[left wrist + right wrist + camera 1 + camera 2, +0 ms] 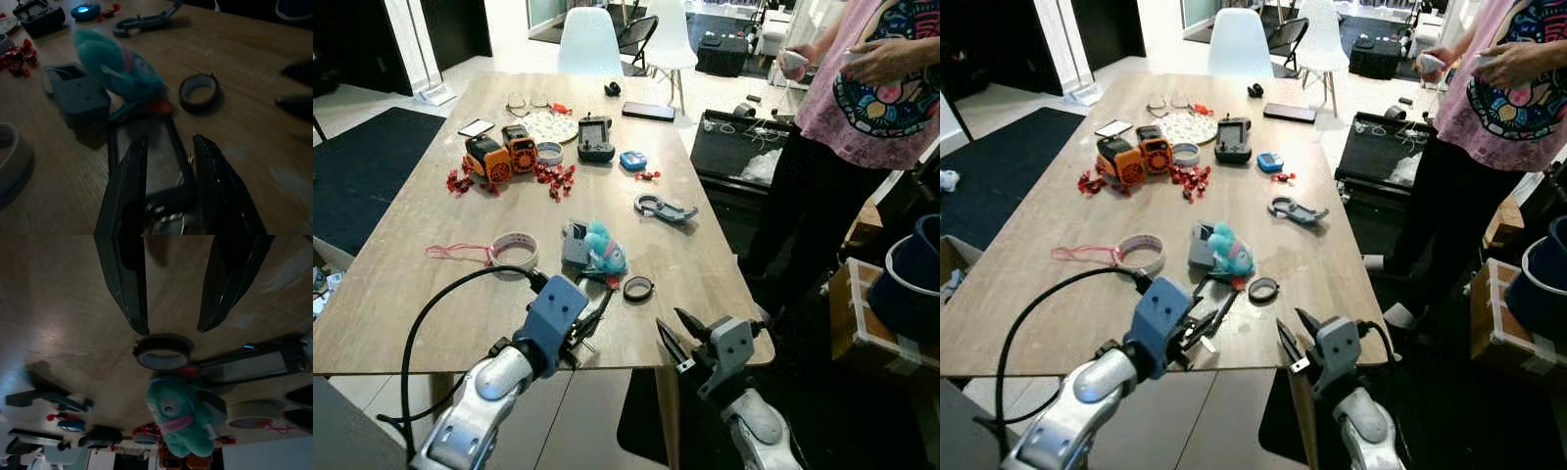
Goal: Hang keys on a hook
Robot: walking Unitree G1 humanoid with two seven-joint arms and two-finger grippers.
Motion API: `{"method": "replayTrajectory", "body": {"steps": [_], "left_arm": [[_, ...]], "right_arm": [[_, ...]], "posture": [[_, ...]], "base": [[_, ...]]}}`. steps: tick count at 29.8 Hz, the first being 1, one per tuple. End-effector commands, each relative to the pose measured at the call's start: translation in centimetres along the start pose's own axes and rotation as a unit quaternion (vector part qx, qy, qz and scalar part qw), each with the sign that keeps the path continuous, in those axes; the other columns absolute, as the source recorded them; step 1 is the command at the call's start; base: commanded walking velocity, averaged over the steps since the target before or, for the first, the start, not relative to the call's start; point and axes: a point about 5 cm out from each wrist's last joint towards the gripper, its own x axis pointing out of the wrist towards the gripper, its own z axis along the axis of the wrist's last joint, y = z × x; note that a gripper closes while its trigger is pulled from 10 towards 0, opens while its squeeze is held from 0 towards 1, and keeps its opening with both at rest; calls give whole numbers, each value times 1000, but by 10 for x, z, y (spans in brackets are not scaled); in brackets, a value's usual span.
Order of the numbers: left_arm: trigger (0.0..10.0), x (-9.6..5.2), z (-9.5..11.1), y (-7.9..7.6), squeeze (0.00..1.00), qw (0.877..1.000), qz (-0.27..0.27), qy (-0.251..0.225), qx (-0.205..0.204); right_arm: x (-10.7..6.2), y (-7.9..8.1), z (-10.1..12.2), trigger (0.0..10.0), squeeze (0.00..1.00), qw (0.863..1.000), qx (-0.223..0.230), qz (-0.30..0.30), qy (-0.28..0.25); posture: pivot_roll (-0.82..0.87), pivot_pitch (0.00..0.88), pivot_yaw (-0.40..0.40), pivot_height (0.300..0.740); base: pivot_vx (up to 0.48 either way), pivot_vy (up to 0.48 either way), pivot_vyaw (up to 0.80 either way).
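Your left tool (168, 196), fingers apart, sits right over the keys (168, 223) at the worktop (411, 245) near edge; right tool (683, 338) open, farther off.

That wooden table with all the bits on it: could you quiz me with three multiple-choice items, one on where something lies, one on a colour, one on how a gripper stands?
1. Where does the small black tape ring lie?
A. Beside the teal plush toy
B. On the white chair
C. On the floor

2. What colour is the person's shirt?
A. Green
B. Pink
C. Black

3. How does the right gripper stand?
A. Shut on a phone
B. Open, holding nothing
C. Shut on a roll of tape

Answers:
1 A, the ring lies on the wooden table next to the toy.
2 B, the shirt is pink with a dark print.
3 B, its fingers are spread with bare wood between them.
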Motion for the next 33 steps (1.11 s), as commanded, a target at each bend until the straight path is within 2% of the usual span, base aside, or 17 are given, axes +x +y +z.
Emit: {"method": "replayTrajectory", "body": {"steps": [1,6,15,19,25,33], "left_arm": [[10000,5,-3,-5,0,1000,7,10,-3],[10000,11,-6,-5,0,1000,25,16,-3],[10000,11,-13,0,0,999,22,19,21],[10000,9,-15,4,0,999,21,22,19],[10000,-5,-11,8,0,999,-38,-17,-19],[10000,-6,-18,11,0,1000,-26,2,-9]], "right_arm": [[-1,1,-1,10000,0,1000,5,2,4],[2,5,0,10000,0,1000,12,9,2],[3,6,0,10000,0,1000,18,11,2],[3,6,0,10000,0,1000,20,10,2],[3,6,0,10000,0,1000,25,10,2],[2,7,-1,10000,0,1000,29,12,4]], "posture": [[59,53,-60,740],[56,51,-58,740],[58,55,-58,740],[58,56,-58,740],[61,59,-59,740],[63,60,-61,740]], "base": [[0,0,0],[0,0,0],[0,0,0],[0,0,0],[0,0,0],[0,0,0]]}}
